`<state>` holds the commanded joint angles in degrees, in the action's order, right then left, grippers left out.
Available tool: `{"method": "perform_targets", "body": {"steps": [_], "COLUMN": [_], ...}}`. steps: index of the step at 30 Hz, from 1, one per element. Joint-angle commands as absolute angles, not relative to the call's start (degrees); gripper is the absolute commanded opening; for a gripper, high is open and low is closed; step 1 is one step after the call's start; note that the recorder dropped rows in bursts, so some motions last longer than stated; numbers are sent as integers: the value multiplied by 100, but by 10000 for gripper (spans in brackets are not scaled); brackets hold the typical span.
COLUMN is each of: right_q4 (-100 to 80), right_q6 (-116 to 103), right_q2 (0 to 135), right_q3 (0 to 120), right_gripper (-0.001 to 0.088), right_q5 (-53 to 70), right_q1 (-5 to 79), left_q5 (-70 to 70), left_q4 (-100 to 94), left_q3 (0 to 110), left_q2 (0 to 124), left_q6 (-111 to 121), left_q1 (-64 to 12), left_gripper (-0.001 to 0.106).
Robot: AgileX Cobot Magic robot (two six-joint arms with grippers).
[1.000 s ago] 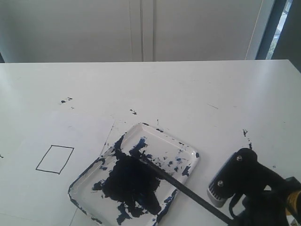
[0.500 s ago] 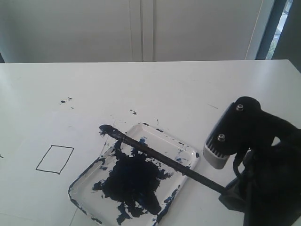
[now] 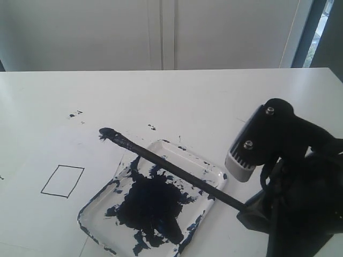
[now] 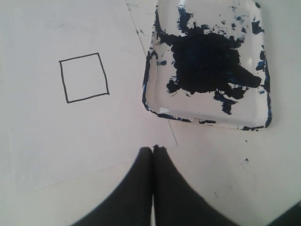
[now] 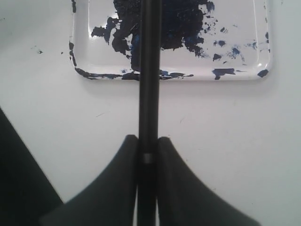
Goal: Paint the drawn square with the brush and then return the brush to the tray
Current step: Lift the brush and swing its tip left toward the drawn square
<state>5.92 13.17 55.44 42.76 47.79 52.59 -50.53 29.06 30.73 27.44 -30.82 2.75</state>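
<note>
We take this for a lab or test room: bare white table [image 3: 214,91], flat white cabinet panels [image 3: 161,32] behind, window strip [image 3: 323,24] far right, black robot arm [image 3: 303,160], paint-smeared tray [image 3: 220,172].

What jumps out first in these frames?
The right gripper, at the exterior view's lower right, is shut on the brush, which slants across the tray with its paint-clotted tip beyond the far-left rim. The tray holds a big dark navy paint blot. Left of it, the drawn square is unpainted.
</note>
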Motion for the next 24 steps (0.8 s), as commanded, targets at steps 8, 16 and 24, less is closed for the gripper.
{"method": "perform_targets", "body": {"steps": [8, 16, 24], "right_q4": [643, 957, 1161], "right_q6": [1692, 2082, 2268], "right_q2": [5556, 5568, 6276], "right_q3": [4276, 4276, 4526], "right_gripper": [0, 0, 0], "right_q5": [4686, 4060, 4101], "right_q1": [5259, 5259, 5259], "left_q5": [-4613, -4171, -3944], "left_q4": [3107, 2626, 2602], "left_q3": [3073, 3073, 3073], "left_q2": [2744, 3115, 4004], "left_q6": [-3046, -3295, -3818], "left_q1": [275, 275, 275], "left_gripper": [0, 50, 460]}}
